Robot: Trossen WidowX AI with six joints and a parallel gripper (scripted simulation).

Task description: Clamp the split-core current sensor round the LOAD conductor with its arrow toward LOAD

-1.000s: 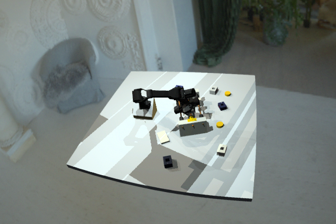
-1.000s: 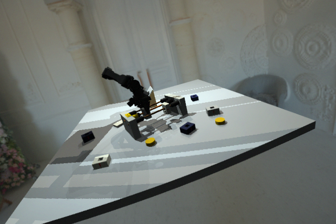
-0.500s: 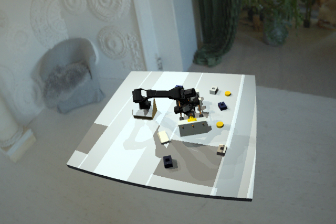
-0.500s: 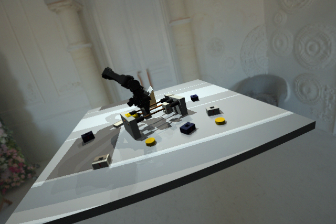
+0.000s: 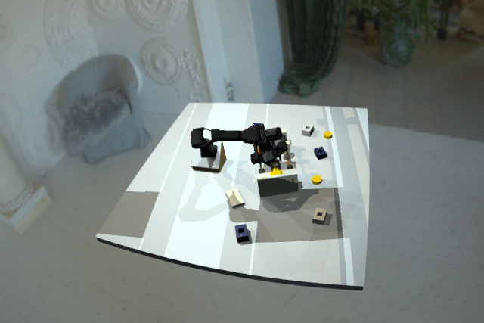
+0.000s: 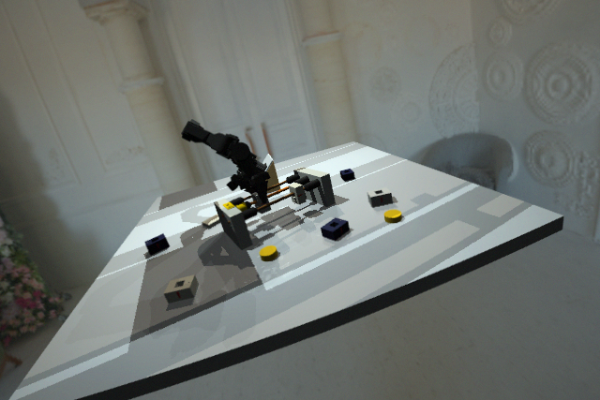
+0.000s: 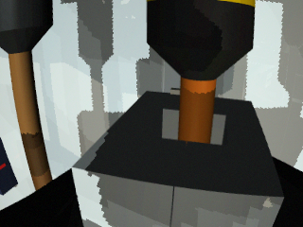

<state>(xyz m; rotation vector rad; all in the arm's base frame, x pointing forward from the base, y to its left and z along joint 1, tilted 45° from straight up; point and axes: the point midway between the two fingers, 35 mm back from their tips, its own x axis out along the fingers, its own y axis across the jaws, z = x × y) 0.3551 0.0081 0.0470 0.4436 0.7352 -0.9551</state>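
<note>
Cream slab (image 5: 234, 197) (image 6: 211, 221) is lying left in the top view, navy block (image 5: 241, 232) (image 6: 157, 244) just below it. Next, the gripper (image 5: 269, 156) (image 6: 261, 201) (image 7: 182, 161) is clamping the grey sensor (image 6: 256, 199) (image 7: 137, 153), which is sitting around the copper rod (image 6: 278, 189) (image 7: 196, 113) with the yellow-banded sleeve (image 6: 240, 205) (image 7: 201, 38). Further right, two yellow discs (image 5: 316, 179) (image 6: 268, 253) are resting on the table (image 5: 195, 245) (image 6: 387, 284).

You see sensor (image 7: 189, 172) dark on top, grey-sided; its conductor (image 7: 196, 113) orange, sleeve (image 7: 200, 38) black. Your pucks (image 5: 327, 135) (image 6: 393, 215) yellow. Your table (image 5: 195, 233) (image 6: 412, 259) patchworked white, grey, brown.
</note>
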